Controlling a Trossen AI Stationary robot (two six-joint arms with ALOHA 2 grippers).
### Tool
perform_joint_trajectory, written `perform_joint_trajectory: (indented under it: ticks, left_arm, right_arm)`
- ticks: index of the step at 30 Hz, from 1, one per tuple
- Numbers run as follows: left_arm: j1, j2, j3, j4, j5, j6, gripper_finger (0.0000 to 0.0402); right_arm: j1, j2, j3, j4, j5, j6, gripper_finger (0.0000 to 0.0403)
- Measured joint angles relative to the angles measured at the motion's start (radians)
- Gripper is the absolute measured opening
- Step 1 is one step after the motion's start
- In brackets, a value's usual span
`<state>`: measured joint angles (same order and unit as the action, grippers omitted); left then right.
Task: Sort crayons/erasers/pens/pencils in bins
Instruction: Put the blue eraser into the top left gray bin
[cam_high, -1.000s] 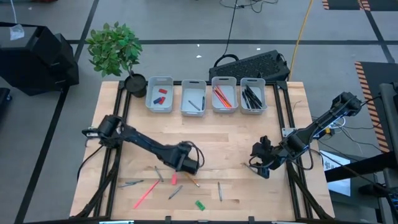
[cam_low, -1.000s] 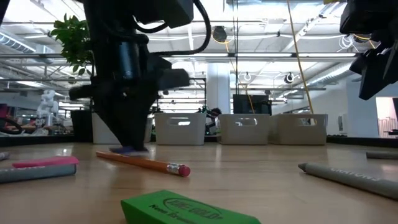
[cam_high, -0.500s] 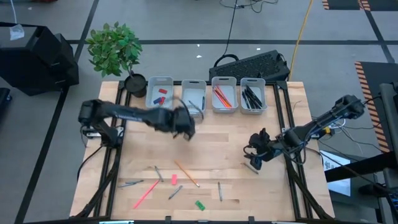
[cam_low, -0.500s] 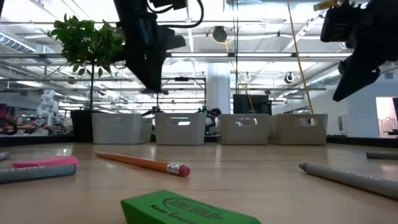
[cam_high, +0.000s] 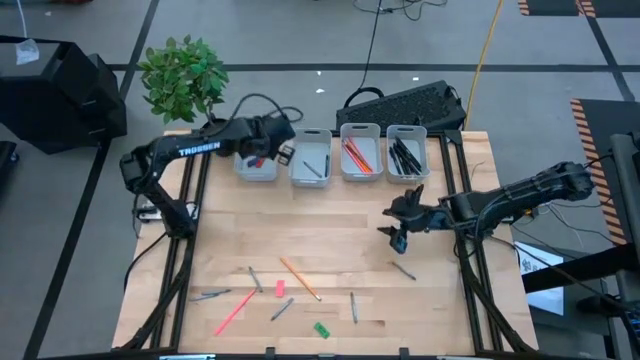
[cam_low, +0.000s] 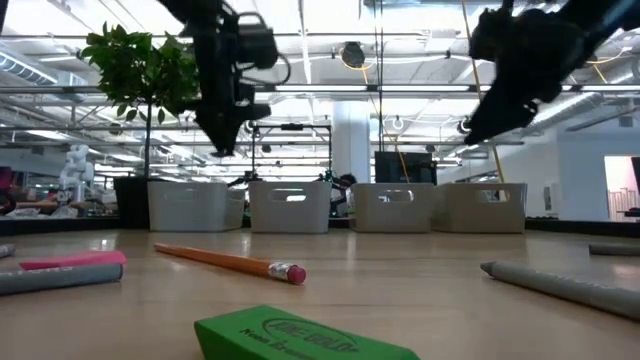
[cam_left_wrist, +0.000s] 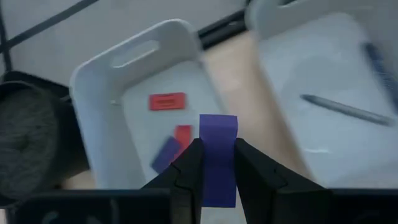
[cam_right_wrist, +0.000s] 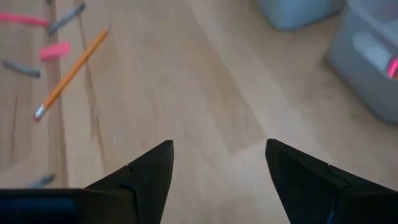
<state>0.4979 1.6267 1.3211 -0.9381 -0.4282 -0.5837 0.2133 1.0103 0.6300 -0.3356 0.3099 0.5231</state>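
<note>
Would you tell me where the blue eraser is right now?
The blue eraser is clamped in the left gripper, held above the leftmost bin at the table's far edge, next to the plant pot.

Four pale bins (cam_high: 330, 157) stand in a row at the tabletop's far edge. A blue eraser (cam_left_wrist: 217, 158) hangs clamped above the leftmost bin (cam_left_wrist: 106, 93), which holds two red erasers (cam_left_wrist: 166, 101). Pink (cam_high: 279, 289) and green (cam_high: 321, 329) erasers lie near the front.

The left gripper (cam_left_wrist: 217, 163) jaws pinch a blue eraser (cam_left_wrist: 218, 149) upright between them. Just beyond the jaws sits a pale bin (cam_left_wrist: 99, 93) containing two red erasers (cam_left_wrist: 166, 101) and another blue one (cam_left_wrist: 165, 153). Beside it, a second bin (cam_left_wrist: 292, 37) holds a grey pen (cam_left_wrist: 345, 109).
</note>
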Motion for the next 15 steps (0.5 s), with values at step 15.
perform_joint_trajectory:
  ticks: [15]
  left_arm:
    - [0.209,0.058,-0.241,0.195,0.083,0.002,0.0078]
  right_arm:
    - [-0.022,0.000,0.000,0.084,-0.002,0.011,0.0249]
